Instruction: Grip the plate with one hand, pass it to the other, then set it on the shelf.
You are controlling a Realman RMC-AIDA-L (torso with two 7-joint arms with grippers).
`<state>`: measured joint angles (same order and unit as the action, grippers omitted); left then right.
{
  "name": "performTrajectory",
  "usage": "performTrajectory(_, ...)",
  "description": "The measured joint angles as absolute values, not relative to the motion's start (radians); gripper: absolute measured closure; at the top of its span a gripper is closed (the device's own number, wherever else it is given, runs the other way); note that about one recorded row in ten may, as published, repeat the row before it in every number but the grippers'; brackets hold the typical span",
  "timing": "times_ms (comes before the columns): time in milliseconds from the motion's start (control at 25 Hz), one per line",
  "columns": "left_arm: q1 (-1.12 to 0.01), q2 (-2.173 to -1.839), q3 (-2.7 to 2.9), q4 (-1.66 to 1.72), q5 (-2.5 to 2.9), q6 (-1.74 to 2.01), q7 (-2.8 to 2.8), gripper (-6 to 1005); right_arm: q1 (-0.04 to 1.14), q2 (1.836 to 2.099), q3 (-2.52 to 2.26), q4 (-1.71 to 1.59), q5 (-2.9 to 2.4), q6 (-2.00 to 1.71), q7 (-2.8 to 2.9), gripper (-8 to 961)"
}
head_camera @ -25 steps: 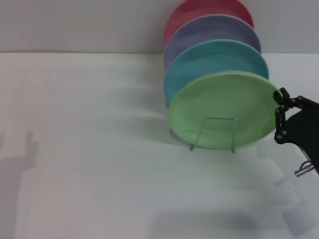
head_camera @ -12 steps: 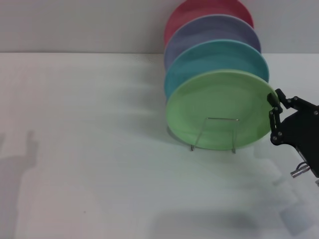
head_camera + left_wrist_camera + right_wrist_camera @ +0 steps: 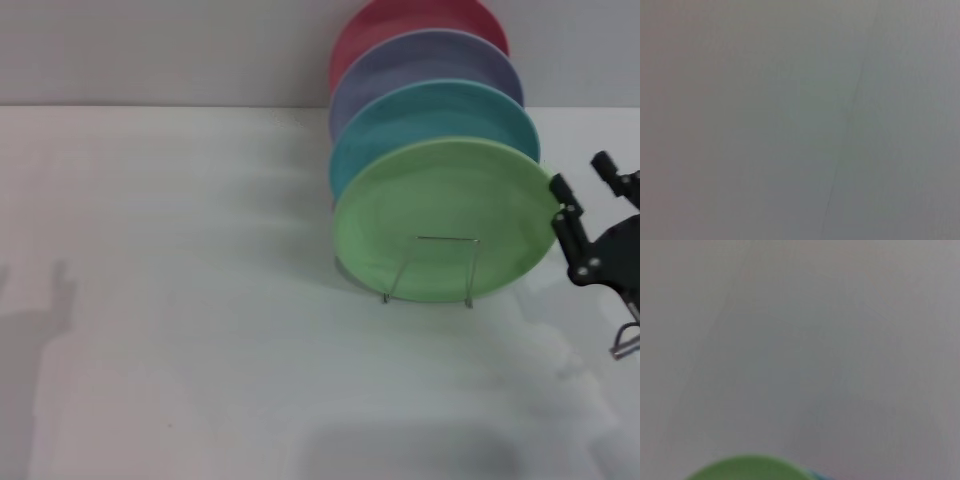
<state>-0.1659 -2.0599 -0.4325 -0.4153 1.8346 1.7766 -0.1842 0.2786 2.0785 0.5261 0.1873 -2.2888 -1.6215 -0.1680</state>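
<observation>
The light green plate [image 3: 445, 215] stands on edge at the front of the chrome wire shelf [image 3: 440, 265], leaning back towards the plates behind it. My right gripper [image 3: 582, 178] is open just beside the plate's right rim, with one finger [image 3: 562, 195] near the rim, and it holds nothing. The plate's edge also shows in the right wrist view [image 3: 747, 469]. My left gripper is out of view, and the left wrist view shows only a plain grey surface.
A turquoise plate [image 3: 440, 115], a lavender plate [image 3: 430, 65] and a red plate [image 3: 400, 20] stand in the rack behind the green one. The white table [image 3: 180, 300] stretches to the left and front. A pale wall runs along the back.
My right gripper, which was shut on the green plate's right rim, has opened and drawn slightly right. The plate now rests in the rack on its own.
</observation>
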Motion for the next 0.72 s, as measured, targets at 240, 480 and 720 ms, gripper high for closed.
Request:
performTrajectory(240,-0.178,-2.059,-0.434,-0.393,1.835,1.779,-0.184,319,0.243,2.076,0.573,0.146,-2.259,-1.816,0.062,533)
performTrajectory(480,-0.199,-2.064,-0.434,-0.352,1.835,1.772,-0.172,319,0.292,2.072,0.702,-0.005,-2.171,-1.808,0.413,421)
performTrajectory(720,-0.216,-2.067,-0.434,-0.321,1.830,1.760,-0.171,319,0.344,2.063,0.738,-0.091,-2.155,-1.727,0.548,306)
